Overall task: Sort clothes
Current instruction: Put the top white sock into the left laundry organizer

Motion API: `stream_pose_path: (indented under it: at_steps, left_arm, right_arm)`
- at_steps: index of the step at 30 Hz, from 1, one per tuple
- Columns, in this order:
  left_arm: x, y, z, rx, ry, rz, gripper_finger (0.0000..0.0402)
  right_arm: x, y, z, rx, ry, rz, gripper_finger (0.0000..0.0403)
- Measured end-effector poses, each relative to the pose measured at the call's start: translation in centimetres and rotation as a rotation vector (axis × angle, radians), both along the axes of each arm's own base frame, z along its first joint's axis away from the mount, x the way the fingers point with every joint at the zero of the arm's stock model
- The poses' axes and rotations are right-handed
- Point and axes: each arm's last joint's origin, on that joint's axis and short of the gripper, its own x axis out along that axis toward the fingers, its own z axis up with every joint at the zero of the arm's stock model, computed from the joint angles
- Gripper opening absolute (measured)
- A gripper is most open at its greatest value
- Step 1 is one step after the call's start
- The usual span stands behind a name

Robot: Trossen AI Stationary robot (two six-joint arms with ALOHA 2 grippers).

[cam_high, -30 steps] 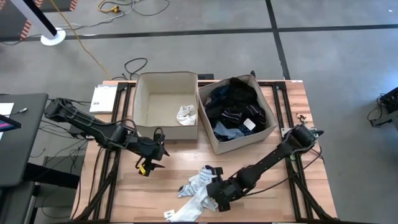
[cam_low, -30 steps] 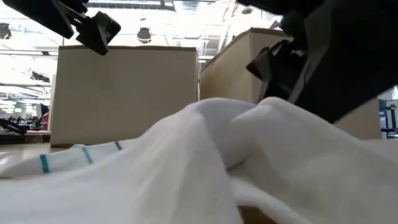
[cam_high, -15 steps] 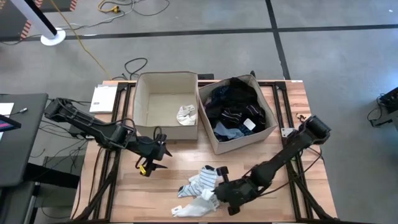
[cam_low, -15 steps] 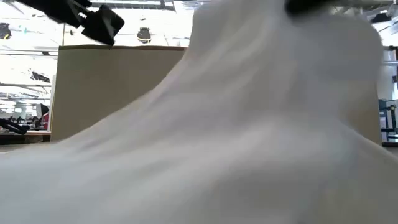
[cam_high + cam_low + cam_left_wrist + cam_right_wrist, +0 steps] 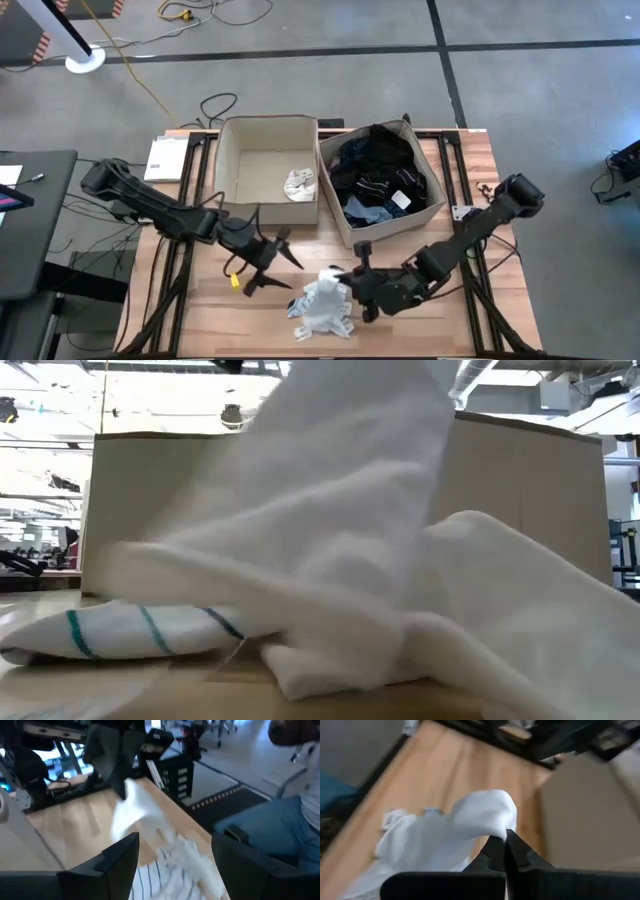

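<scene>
A small heap of white clothes [image 5: 322,305] lies on the table near its front edge. It holds a white piece [image 5: 470,820], a white sock with teal stripes [image 5: 130,630] and a thin-striped piece [image 5: 155,880]. My right gripper [image 5: 352,285] is shut on the white piece, at the heap's right side. My left gripper [image 5: 272,265] stands open just left of the heap, with nothing between its fingers [image 5: 120,857]. The left bin [image 5: 232,170] holds one white piece [image 5: 300,183]. The right bin [image 5: 425,160] holds dark clothes. My right gripper pinches a raised fold of the white piece [image 5: 501,822] between its two fingertips [image 5: 496,849]. The fingers come slanting down from the table's right side. The fold is drawn up [image 5: 350,480], while the lower part of the piece lies on the table with the heap.
The two beige bins stand side by side at the table's far edge, just beyond both grippers. A white booklet [image 5: 165,158] lies at the far left corner. Bare wood shows left of the heap. In the left wrist view a seated person's leg [image 5: 280,830] shows beyond the table.
My right gripper has shut on the white piece and risen, going toward the far edge. The piece's fold has come up with it, and the spread-out heap has bunched together. My left gripper has gone toward the heap on its right and tipped up nearer to level, still open.
</scene>
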Motion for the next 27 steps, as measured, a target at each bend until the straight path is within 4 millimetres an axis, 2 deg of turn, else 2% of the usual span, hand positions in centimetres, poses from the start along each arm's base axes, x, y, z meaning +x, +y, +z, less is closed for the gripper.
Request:
stream_pose_path:
  at_steps: [4, 9, 13, 17, 19, 27]
  left_arm:
    - [1.7, 0.1, -1.2, -0.054, 0.004, 0.037, 0.0245]
    - [3.7, 1.3, -3.3, -0.118, 0.069, 0.142, 0.0245]
    - [4.8, 1.7, -4.6, -0.152, 0.074, 0.160, 0.0245]
    - [5.7, 1.0, -4.4, -0.236, -0.026, -0.025, 0.0245]
    - [5.9, 0.8, -4.4, -0.262, -0.046, -0.046, 0.0245]
    - [6.4, 2.2, -4.7, -0.245, -0.068, 0.187, 0.0245]
  right_arm:
    - [-0.2, -0.9, 1.1, -0.086, -0.048, -0.051, 0.0000]
    - [-0.5, -1.5, 2.6, -0.173, -0.114, -0.072, 0.0000]
    - [-0.6, -1.9, 3.4, -0.205, -0.142, -0.067, 0.0000]
    - [-0.3, -2.4, 3.2, -0.222, -0.127, -0.084, 0.0000]
    - [-0.2, -2.6, 3.2, -0.226, -0.121, -0.091, 0.0000]
    - [0.0, -3.1, 3.1, -0.218, -0.117, -0.114, 0.0000]
